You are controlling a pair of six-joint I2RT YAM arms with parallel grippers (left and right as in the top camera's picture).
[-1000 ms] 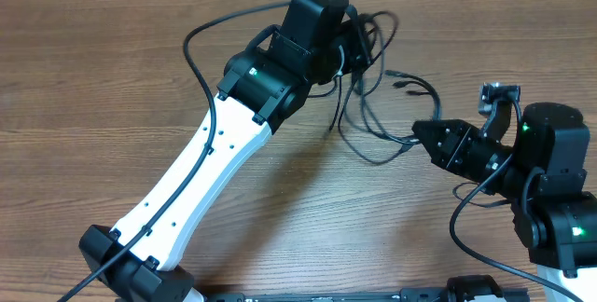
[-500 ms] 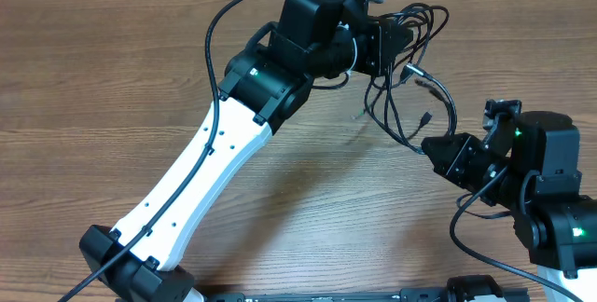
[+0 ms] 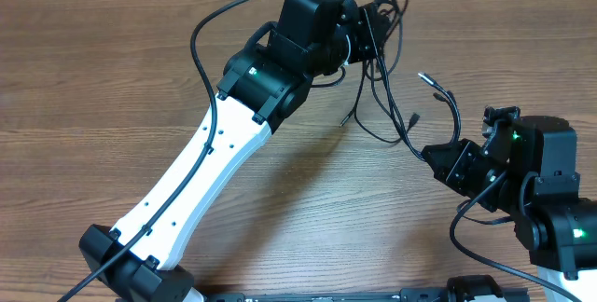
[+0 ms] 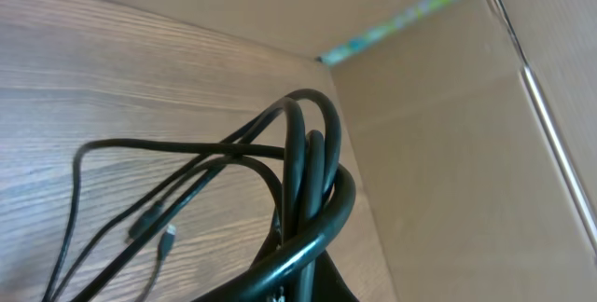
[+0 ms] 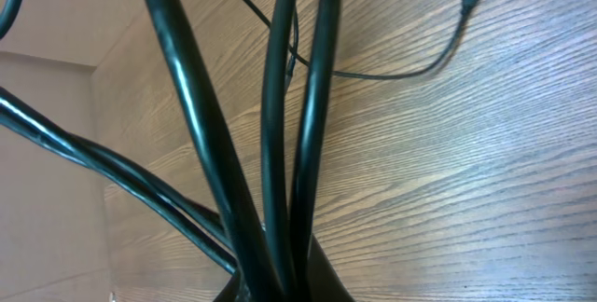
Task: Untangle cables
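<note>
Where the right gripper [image 3: 427, 153] clenches several strands of the black cables [image 5: 196, 106], strands running away across the wooden table [image 3: 112, 88], loose plug ends [image 3: 424, 77] beside them, left gripper [image 3: 364, 39] clamped on the looped bundle [image 4: 317, 176] farthest back, near the cardboard wall [image 4: 448, 153]

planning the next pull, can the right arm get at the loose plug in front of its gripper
Probably not yet: the right gripper is shut on the cables, so its jaws are taken. The plug lies close ahead with nothing over it, so after letting go the way looks free.
</note>
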